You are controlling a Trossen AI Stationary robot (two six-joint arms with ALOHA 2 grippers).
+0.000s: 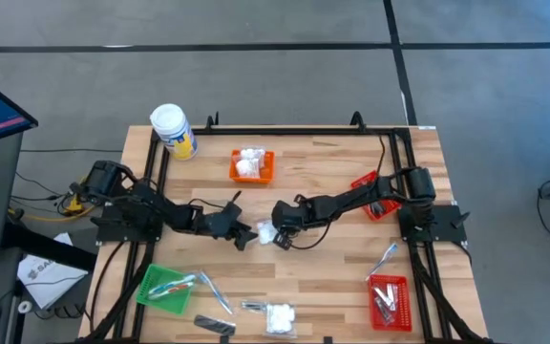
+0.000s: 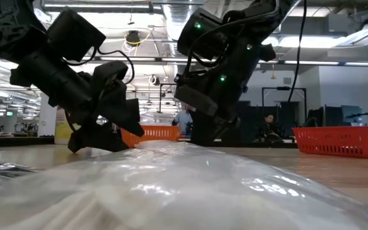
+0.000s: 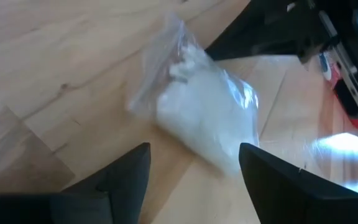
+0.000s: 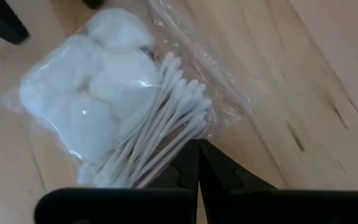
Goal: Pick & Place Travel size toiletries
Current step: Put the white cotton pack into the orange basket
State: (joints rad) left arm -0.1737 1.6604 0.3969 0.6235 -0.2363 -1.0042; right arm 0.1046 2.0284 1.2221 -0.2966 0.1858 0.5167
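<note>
A clear-wrapped packet (image 1: 266, 232) of white cotton balls and cotton swabs is held in the right gripper just over the middle of the table (image 1: 332, 182), its plastic wrinkled and glinting (image 4: 114, 118). Another white lumpy packet (image 1: 280, 316) is lying at the near edge beside a slim dark sachet (image 1: 214, 326), with thin clear-wrapped sticks (image 1: 214, 292) just to its left. More white packets (image 1: 249, 162) are sitting in the orange basket (image 1: 267, 170) on the far side, a wrapped item (image 1: 172, 286) is resting in the green basket (image 1: 151, 287) at near left, and silvery sachets (image 1: 385, 297) are lying in the red basket (image 1: 390, 283) at near right.
</note>
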